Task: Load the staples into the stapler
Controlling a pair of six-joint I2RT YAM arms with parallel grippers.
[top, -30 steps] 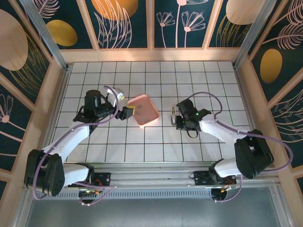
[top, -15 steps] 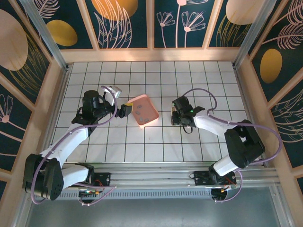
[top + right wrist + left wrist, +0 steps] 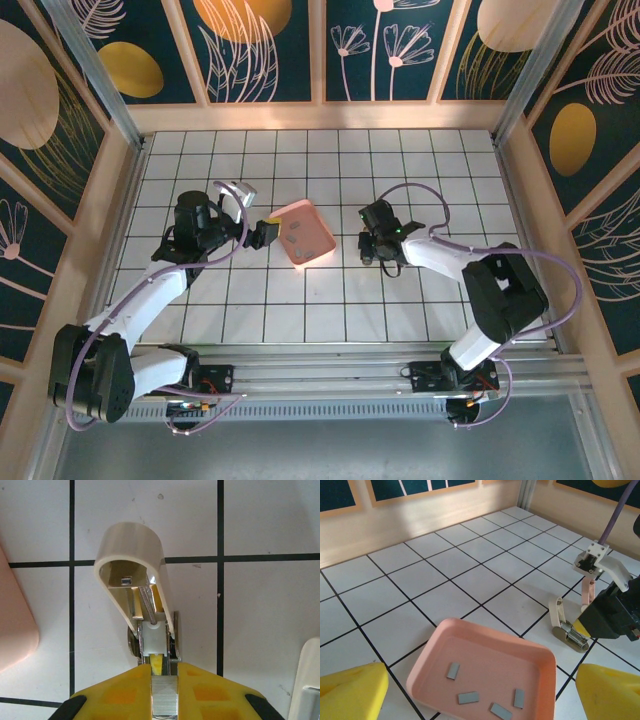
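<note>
The stapler stands on the white tiles with its beige lid swung up, so the metal channel and spring lie bare. My right gripper is shut on a strip of staples at the stapler's open channel. In the left wrist view the stapler sits just right of the pink tray. Several grey staples lie loose on the tray floor. My left gripper is open with its yellow fingers spread wide, hovering at the tray's near-left side. Nothing is between them.
The pink tray lies mid-table between the two arms. The right gripper is just right of it. Wooden walls and metal posts close in the tiled table. Purple cables loop over both wrists.
The right gripper with the strip of staples has shifted slightly left and away, its forearm swinging round. The left gripper edged a little further away beside the tray, still open.
</note>
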